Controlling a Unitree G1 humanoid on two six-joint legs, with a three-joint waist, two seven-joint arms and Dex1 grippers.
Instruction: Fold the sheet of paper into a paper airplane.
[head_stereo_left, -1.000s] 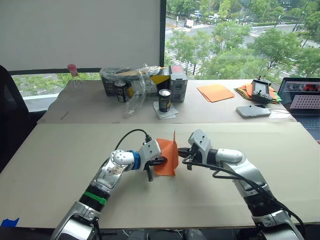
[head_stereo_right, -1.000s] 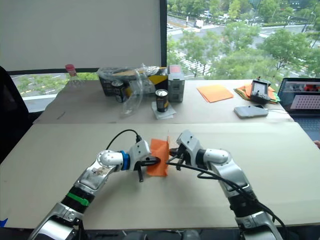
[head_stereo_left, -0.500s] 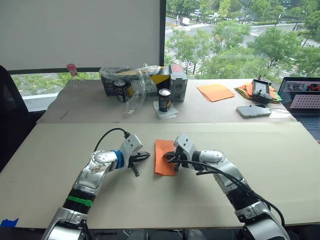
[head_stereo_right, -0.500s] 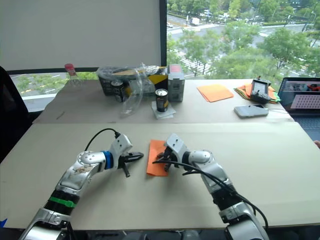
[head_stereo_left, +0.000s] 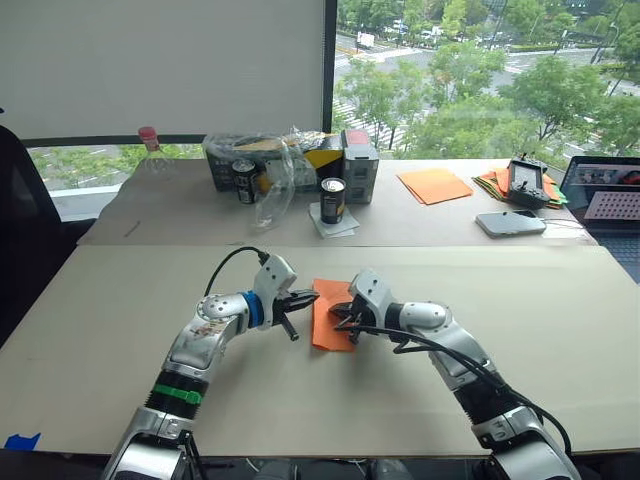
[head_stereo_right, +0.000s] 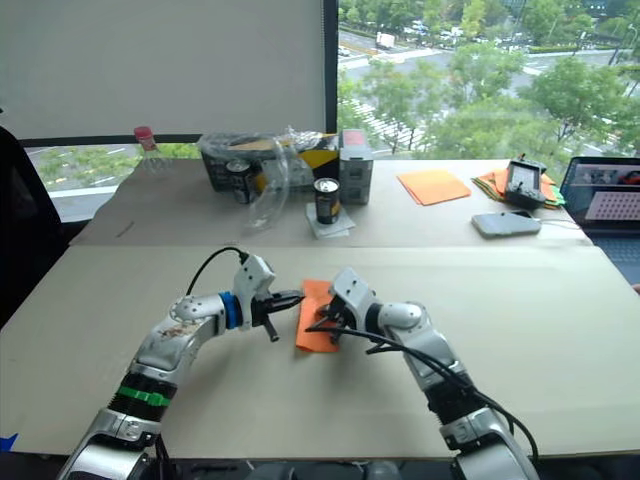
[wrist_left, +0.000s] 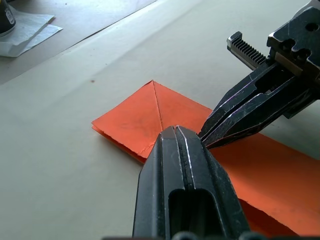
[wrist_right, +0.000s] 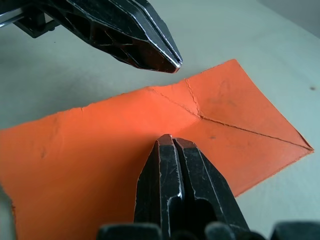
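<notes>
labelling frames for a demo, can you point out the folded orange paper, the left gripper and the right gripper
sheet of paper (head_stereo_left: 326, 322): left eye view, flat middle of the folded sheet.
left gripper (head_stereo_left: 296, 304): left eye view, tips of its shut fingers.
right gripper (head_stereo_left: 339, 314): left eye view, fingertips over the paper.

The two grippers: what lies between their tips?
Between the left gripper and the right gripper lies only the orange sheet of paper, flat on the table; the left eye view shows it.

Far table: drink can (head_stereo_left: 332, 200) on a napkin (head_stereo_left: 336, 222), orange sheets (head_stereo_left: 434, 185), phone (head_stereo_left: 510, 223), laptop (head_stereo_left: 606, 192), bottle (head_stereo_left: 150, 147)
</notes>
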